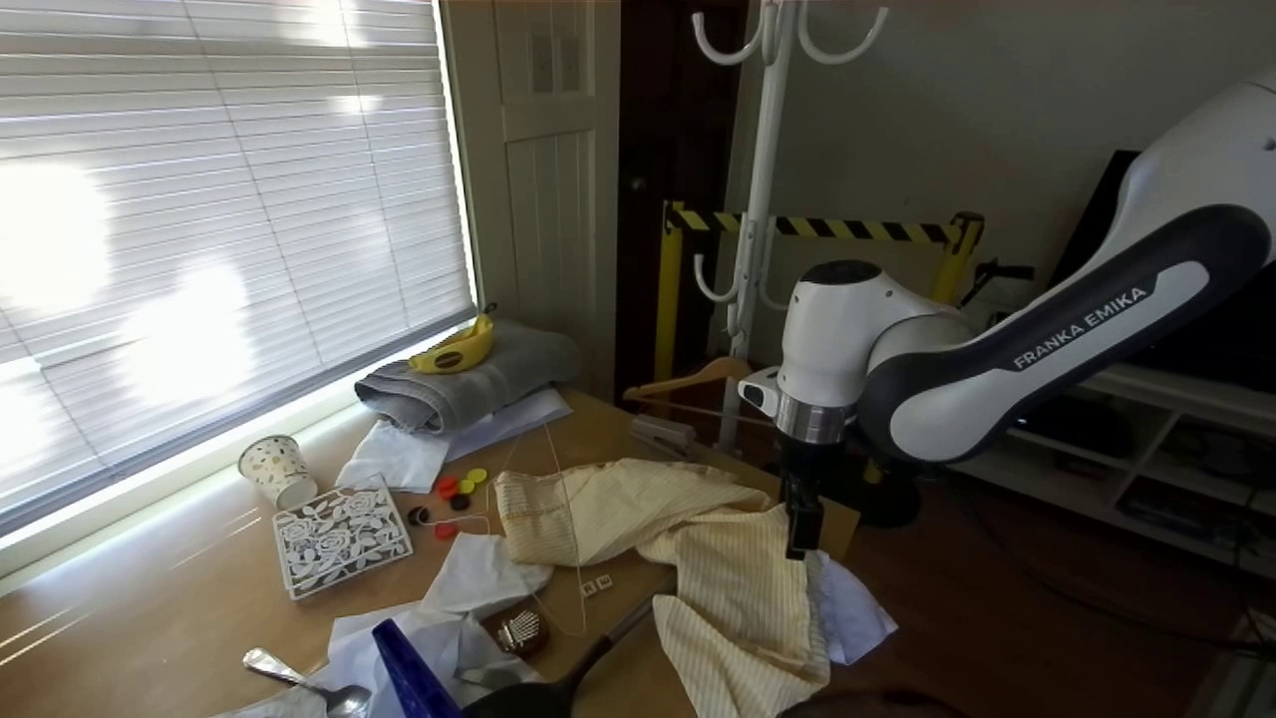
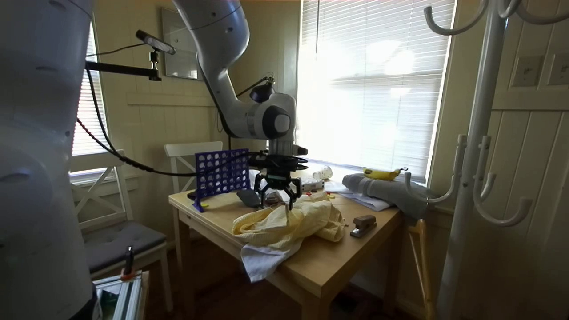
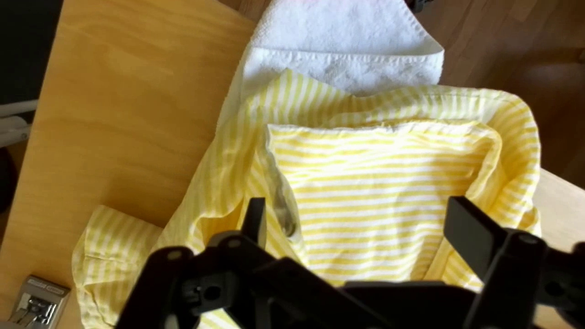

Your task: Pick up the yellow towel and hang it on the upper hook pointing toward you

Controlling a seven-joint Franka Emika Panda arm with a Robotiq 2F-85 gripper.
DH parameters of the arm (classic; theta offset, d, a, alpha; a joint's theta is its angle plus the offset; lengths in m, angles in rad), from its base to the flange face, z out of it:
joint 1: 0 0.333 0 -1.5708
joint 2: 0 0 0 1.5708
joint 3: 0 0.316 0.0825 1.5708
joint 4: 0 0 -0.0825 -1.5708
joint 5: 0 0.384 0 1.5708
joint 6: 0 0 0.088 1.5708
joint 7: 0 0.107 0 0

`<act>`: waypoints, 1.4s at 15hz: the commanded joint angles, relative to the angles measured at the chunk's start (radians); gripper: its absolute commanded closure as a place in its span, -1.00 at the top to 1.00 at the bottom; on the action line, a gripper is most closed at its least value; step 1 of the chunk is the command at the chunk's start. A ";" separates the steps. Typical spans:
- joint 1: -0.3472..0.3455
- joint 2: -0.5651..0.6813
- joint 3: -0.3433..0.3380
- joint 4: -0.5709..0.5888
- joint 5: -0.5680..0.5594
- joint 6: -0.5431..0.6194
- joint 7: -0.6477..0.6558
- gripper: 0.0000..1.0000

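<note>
The yellow-and-white striped towel lies crumpled near the table edge; it also shows in an exterior view and fills much of the wrist view. My gripper is open, with its fingers apart over the towel and nothing held between them. In both exterior views the gripper points down, low over the towel; whether its tips touch the cloth I cannot tell. The white coat rack stands beyond the table. Its upper hooks are bare in both exterior views.
A white cloth lies under the towel and hangs over the edge. A stapler, a wooden hanger and a grey towel with a yellow banana pouch are near the rack. A blue game grid stands behind.
</note>
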 commanded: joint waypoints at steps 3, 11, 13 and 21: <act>0.005 0.049 -0.010 0.043 -0.084 0.020 0.008 1.00; 0.005 0.066 -0.011 0.050 -0.089 0.031 0.013 -0.40; 0.004 0.065 -0.012 0.050 -0.089 0.034 0.015 -0.65; 0.003 0.020 -0.030 0.044 -0.094 0.044 0.086 -0.99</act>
